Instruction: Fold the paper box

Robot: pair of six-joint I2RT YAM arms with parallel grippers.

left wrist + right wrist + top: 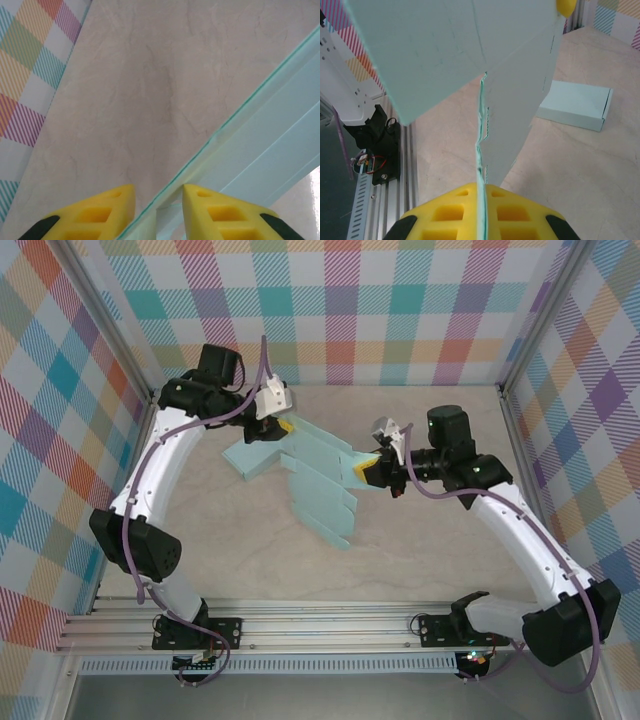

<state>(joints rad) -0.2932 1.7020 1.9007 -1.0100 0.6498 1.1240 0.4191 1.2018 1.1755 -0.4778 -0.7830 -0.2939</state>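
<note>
Paper sheet: your flat, unfolded pale blue paper sheet [322, 490] is lifted off the table [430, 560] near its middle, stretched between the two grippers. Its long side runs from the far-left part towards the near edge.

Right gripper: your right gripper [368, 470] is at the sheet's right-hand edge. In the right wrist view [481, 210] the yellow pads are pressed together on the sheet [445, 45], which you see edge-on between them as it rises away from the camera.

Left gripper: your left gripper [278, 426] is at the sheet's far end, towards the far-left corner of the table. In the left wrist view [157, 215] its yellow fingers [95, 217] stand a little apart. The sheet's edge [280, 140] runs slantwise into the gap beside the right-hand finger, and a sliver of bare table [150, 75] shows between that edge and the other finger, so you have no clamp there.

Folded box: a folded box [250, 456] in the same blue lies flat on the table just beside the left gripper, partly under the raised sheet. You also see it [577, 102] resting on the table [580, 180] in the right wrist view.
</note>
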